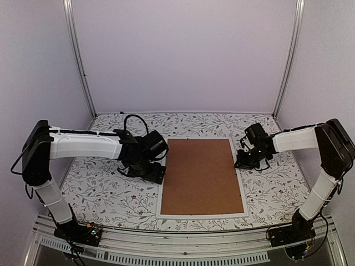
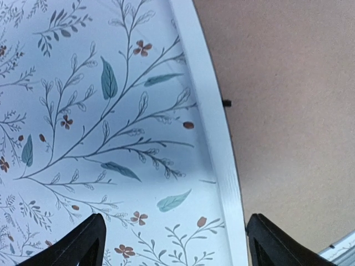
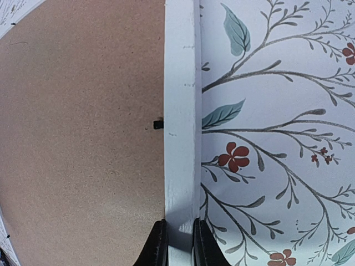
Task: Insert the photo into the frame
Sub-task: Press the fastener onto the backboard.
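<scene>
The frame (image 1: pixel 243 200) lies face down in the middle of the table, its narrow white border around a brown backing board (image 1: pixel 201 175). The photo is hidden. My right gripper (image 1: pixel 242 161) is at the frame's right edge; in the right wrist view its fingers (image 3: pixel 158 246) are shut on the white border (image 3: pixel 181 111), one on each side. My left gripper (image 1: pixel 157 174) hovers at the frame's left edge, open; in the left wrist view its fingertips (image 2: pixel 89 241) straddle the white border (image 2: pixel 216 133) without touching it.
The table has a floral-patterned cover (image 1: pixel 100 183). Small black retaining tabs show at the board's edge in the left wrist view (image 2: pixel 226 103) and in the right wrist view (image 3: pixel 158 123). White walls and metal posts (image 1: pixel 77 55) enclose the back.
</scene>
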Motion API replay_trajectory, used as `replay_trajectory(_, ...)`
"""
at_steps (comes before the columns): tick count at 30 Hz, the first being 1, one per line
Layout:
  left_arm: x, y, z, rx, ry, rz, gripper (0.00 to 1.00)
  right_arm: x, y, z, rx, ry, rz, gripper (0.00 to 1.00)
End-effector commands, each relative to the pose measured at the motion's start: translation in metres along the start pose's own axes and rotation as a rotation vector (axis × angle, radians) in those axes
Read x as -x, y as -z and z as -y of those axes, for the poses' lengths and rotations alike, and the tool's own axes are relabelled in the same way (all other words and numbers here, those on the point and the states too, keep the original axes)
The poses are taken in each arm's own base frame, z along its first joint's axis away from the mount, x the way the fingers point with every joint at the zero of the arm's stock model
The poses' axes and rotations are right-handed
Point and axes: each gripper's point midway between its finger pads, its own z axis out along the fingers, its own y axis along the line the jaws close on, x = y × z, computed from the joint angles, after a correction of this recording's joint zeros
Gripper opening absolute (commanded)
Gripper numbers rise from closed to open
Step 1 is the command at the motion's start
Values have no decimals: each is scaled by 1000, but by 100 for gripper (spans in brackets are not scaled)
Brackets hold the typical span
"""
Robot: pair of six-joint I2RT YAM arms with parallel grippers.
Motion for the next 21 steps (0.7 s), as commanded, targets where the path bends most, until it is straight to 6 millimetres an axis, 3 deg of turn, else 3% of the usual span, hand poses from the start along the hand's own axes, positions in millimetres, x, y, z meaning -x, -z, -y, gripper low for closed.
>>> replay_trajectory(1, -25, 3, 7, -40, 14, -40, 91, -30, -16, 4, -1, -8, -108, 9)
replay_trajectory(7, -46, -5, 12, -35, 3, -73, 91, -32, -17, 5, -3, -11, -113, 9)
replay_trajectory(21, -57, -29, 7, 42, -30, -108, 91, -34, -16, 6, -2, -13, -112, 9)
